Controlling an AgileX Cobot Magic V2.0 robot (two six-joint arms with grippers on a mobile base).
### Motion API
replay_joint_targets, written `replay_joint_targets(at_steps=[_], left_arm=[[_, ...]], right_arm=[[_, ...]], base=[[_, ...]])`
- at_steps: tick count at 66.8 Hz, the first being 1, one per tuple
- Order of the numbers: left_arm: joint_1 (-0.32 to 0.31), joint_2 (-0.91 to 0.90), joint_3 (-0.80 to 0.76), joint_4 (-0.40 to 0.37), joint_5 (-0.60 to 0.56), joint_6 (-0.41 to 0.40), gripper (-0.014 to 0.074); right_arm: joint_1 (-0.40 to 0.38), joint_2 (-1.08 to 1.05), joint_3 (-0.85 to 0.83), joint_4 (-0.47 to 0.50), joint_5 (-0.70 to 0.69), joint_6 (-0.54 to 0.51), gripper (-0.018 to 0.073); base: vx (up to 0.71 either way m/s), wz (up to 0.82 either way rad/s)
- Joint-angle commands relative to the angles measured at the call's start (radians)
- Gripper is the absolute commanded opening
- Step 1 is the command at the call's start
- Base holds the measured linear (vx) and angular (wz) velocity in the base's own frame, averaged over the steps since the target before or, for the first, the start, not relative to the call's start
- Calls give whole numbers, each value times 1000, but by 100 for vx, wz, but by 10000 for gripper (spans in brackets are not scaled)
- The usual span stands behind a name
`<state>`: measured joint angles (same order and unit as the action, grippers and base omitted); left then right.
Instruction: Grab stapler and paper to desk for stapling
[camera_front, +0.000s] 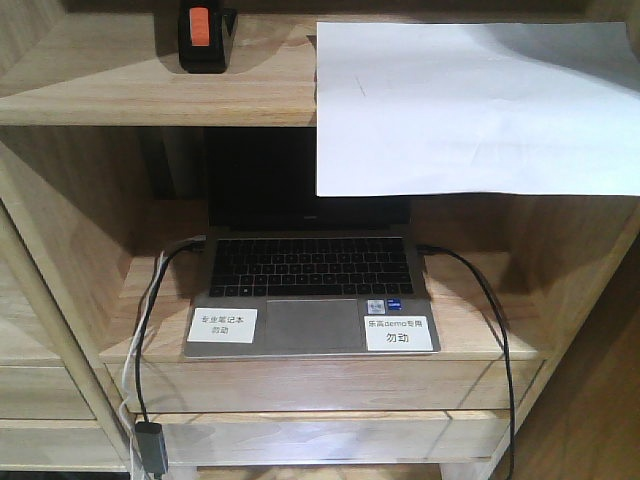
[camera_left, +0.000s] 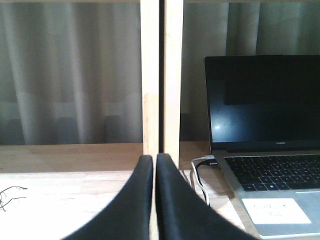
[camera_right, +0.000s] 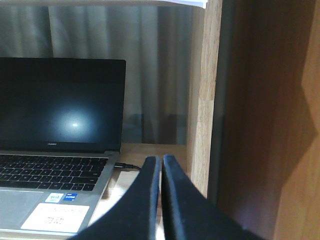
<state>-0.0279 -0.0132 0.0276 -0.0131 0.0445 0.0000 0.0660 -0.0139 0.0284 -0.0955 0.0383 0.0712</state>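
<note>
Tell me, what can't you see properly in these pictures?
Stapler, front view: its top is cut off by the picture's upper edge.
Paper, front view: its right side runs off the picture's edge.
Laptop screen, front view: lost in the shelf's shadow, partly behind the hanging paper.
Label, left wrist view: print too blurred to read.
Left tool and right tool: only the shut fingers show; the bottom edge cuts off the rest.
</note>
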Motion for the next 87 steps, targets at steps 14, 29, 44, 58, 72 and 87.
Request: replay_joint_targets(at_steps=[14, 29, 44, 58, 72, 87], left_arm=[[-6, -15, 12, -11, -340, -14, -7], [-6, -12, -122, -11, -343, -102, -7], [-6, 65, -343, -11, -107, -101, -7], [-6, 266, -532, -6, 18, -78, -7], [-6, 449, -670, -10, 124, -18, -7], [-6, 496, -676, -10, 129, -18, -7]], right_arm=[[-6, -11, 3, -4, -73, -2, -9], [-6, -11, 3, -4, -73, -2, -9], [-6, -11, 3, -4, -74, -2, -9], [-6, -11, 3, -4, -74, -2, -9], [-6, -11, 3, -4, -74, -2, -9], [-6, -11, 3, -4, -74, -2, -9]], base=[[0, 0], [0, 0], [0, 0], [0, 0], [0, 0], [0, 0]])
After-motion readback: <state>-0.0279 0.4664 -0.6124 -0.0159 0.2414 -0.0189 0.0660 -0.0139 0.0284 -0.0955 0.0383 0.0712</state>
